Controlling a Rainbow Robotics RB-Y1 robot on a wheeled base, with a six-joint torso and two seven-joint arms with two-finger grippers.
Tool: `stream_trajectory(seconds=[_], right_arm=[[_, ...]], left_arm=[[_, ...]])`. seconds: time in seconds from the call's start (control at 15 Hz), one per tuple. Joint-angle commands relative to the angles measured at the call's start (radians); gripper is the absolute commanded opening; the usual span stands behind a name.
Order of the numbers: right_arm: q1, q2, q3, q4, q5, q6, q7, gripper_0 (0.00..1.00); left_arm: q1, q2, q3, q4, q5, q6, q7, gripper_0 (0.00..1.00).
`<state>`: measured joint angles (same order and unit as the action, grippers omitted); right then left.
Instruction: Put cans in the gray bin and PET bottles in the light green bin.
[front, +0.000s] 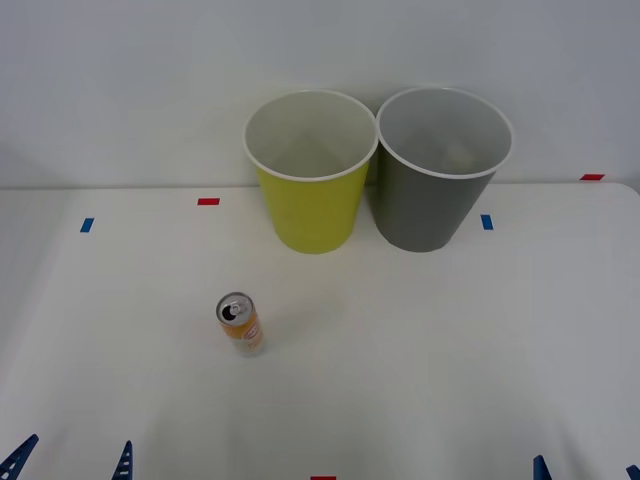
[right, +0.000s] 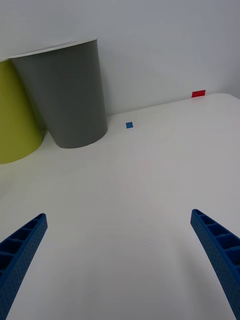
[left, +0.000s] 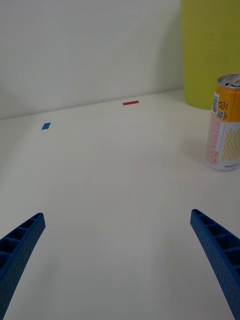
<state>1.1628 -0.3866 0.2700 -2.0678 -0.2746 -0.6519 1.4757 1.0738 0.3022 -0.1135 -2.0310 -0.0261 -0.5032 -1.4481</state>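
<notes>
Upright can (front: 240, 324) at seven o'clock from light green bin (front: 311, 208); gray bin (front: 435, 200) beside it. Left gripper (left: 117, 265) and right gripper (right: 120, 265) both released, at the near edge.

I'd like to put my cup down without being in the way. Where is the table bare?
Bare: the table right of the can, in front of the gray bin. Crowded: the back, where the light green bin and gray bin stand together. Left gripper and right gripper wait open at the near edge.

Front camera overlooks table (front: 450, 350); wrist cameras skim it low.
</notes>
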Motion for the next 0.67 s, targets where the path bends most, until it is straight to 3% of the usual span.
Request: stream_trajectory(seconds=[0.07,0.67], right_arm=[[0.000,0.000,0.000,0.000,0.000,0.000,0.000,1.00],[0.000,0.000,0.000,0.000,0.000,0.000,0.000,1.00]], left_arm=[[0.000,0.000,0.000,0.000,0.000,0.000,0.000,1.00],[0.000,0.000,0.000,0.000,0.000,0.000,0.000,1.00]])
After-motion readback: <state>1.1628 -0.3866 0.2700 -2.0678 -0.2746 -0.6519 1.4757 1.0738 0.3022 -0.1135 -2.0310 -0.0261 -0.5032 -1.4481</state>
